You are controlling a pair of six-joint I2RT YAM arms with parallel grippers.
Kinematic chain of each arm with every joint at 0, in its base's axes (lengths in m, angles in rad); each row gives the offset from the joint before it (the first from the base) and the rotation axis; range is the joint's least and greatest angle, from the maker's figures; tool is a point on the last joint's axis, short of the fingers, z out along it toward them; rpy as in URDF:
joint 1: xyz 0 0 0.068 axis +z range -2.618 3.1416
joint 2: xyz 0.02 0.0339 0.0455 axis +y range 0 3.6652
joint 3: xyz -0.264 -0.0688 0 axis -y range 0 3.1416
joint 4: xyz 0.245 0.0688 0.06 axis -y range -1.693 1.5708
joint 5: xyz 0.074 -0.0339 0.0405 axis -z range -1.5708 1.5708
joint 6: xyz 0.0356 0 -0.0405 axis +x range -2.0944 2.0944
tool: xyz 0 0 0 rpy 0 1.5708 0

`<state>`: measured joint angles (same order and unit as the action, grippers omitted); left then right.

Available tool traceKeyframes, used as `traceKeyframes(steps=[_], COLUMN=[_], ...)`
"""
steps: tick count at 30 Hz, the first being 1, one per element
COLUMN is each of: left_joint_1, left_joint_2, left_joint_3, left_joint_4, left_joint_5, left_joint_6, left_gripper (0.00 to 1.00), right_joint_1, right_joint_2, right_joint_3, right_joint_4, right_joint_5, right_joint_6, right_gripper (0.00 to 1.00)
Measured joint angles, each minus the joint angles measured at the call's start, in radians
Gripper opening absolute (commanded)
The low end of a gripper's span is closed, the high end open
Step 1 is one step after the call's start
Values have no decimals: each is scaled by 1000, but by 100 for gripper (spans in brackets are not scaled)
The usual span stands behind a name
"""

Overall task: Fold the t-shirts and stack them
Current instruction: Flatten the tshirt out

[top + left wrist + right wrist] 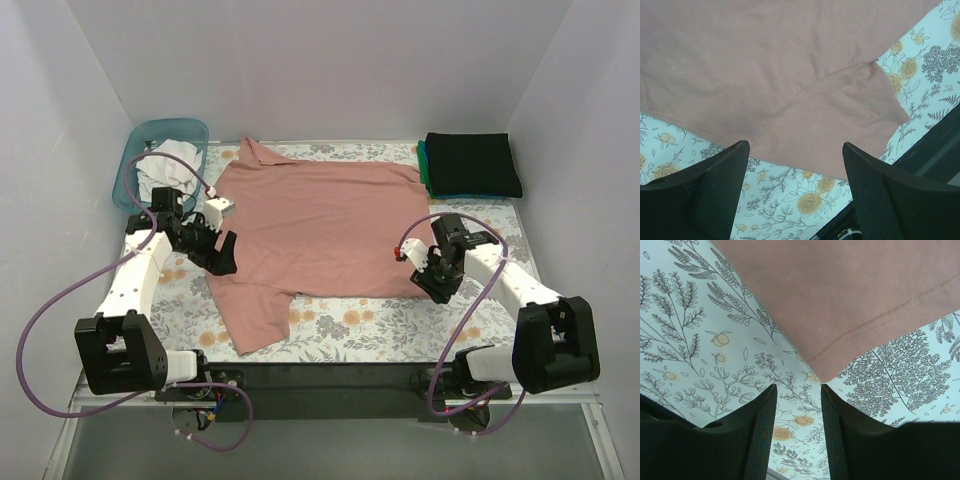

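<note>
A large dusty-pink t-shirt [320,225] lies spread flat on the floral table, one sleeve [250,310] pointing to the near edge. My left gripper [222,255] is open and empty, well above the shirt's left edge by that sleeve; its view shows the sleeve [840,125] ahead of the jaws. My right gripper [437,285] is open and empty, hovering at the shirt's near right hem corner [825,372]. A folded black t-shirt [472,163] rests on a folded teal-green one [424,165] at the back right. A white t-shirt [168,165] lies crumpled in the basket.
A translucent teal plastic basket [135,150] stands at the back left corner. White walls close in the table on three sides. The table's dark front edge [330,375] runs between the arm bases. Purple cables loop from both arms.
</note>
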<state>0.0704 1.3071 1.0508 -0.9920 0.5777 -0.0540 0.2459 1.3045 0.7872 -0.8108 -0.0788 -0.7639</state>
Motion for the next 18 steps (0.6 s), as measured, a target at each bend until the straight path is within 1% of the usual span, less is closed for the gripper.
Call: traceKeyframes(steps=[9, 13, 14, 16, 17, 18], left_joint_1=[0, 0, 0, 0, 0, 0], left_joint_2=[0, 1, 0, -2, -5, -12], left_joint_3=[-39, -50, -56, -77, -93, -113], left_joint_4=[6, 12, 17, 30, 34, 36], left_joint_5=[-17, -21, -21, -27, -32, -36], left_joint_6=[14, 22, 29, 52, 66, 87], left_gripper=[73, 73, 72, 72, 70, 69], right_joint_1=[47, 58, 60, 61, 62, 63], right_joint_2=[27, 40, 45, 51, 50, 51], right_joint_3=[-21, -61, -77, -97, -98, -99], right_joint_4=[91, 137, 148, 158, 162, 164], right_joint_5=[36, 57, 66, 84, 89, 94], right_joint_6=[0, -5, -8, -18, -20, -22], right_gripper=[48, 47, 46, 40, 37, 29])
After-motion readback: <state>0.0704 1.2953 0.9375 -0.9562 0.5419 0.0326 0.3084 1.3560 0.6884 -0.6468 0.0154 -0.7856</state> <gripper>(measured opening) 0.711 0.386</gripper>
